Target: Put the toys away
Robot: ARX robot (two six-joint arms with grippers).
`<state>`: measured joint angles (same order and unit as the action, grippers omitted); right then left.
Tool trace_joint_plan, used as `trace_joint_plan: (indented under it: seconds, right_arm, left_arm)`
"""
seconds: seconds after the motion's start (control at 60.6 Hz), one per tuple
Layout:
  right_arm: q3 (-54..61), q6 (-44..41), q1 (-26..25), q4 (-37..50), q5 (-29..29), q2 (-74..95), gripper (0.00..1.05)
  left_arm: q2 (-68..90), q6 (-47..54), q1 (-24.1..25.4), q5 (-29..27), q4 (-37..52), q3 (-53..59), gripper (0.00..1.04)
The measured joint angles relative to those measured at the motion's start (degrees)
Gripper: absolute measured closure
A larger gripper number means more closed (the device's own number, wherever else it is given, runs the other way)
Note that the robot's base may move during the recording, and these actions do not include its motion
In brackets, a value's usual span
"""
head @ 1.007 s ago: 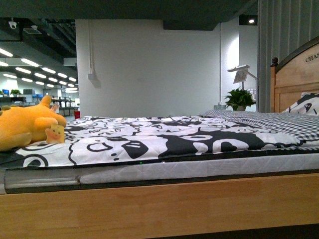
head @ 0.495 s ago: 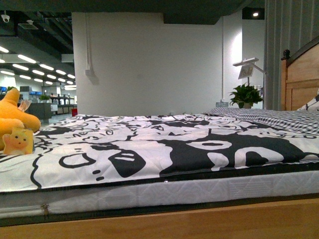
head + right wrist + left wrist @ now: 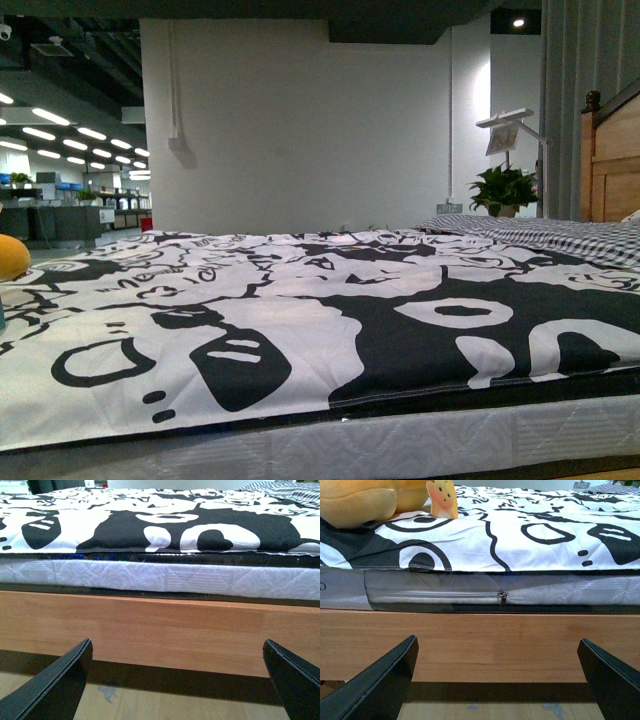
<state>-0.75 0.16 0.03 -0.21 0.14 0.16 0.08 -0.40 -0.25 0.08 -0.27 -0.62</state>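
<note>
An orange-yellow plush animal (image 3: pixel 365 497) lies on the bed's black-and-white cover, with a small paper tag (image 3: pixel 443 499) beside it. In the front view only a sliver of the plush (image 3: pixel 10 258) shows at the left edge. My left gripper (image 3: pixel 497 680) is open and empty, low in front of the wooden bed frame (image 3: pixel 480 640), below and to the right of the plush. My right gripper (image 3: pixel 177 680) is open and empty, also low before the bed frame (image 3: pixel 160 630). Neither arm shows in the front view.
The bed (image 3: pixel 330 330) fills the view, with a wooden headboard (image 3: pixel 610 155) at the right and a checked pillow area (image 3: pixel 560 235). A potted plant (image 3: pixel 503 187) and a lamp (image 3: pixel 505 130) stand behind. A mattress zipper (image 3: pixel 503 596) faces the left gripper. Wooden floor (image 3: pixel 150 705) lies below.
The front view has risen and come closer to the bed; the wooden frame has dropped out of sight and the plush has slid to the left edge.
</note>
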Motion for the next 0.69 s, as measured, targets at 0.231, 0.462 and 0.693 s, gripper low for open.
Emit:
trace_joint_plan:
  seconds: [0.231, 0.462, 0.693]
  right_arm:
    - [0.0, 0.0, 0.0, 0.0, 0.0, 0.0, 0.0]
    - [0.0, 0.0, 0.0, 0.0, -0.2, 0.0, 0.0]
    - [0.0, 0.0, 0.0, 0.1, -0.1, 0.1, 0.0]
  left_arm:
    - [0.0, 0.0, 0.0, 0.0, 0.0, 0.0, 0.06]
    - [0.0, 0.0, 0.0, -0.1, 0.0, 0.0, 0.06]
    - [0.0, 0.0, 0.0, 0.0, -0.1, 0.0, 0.06]
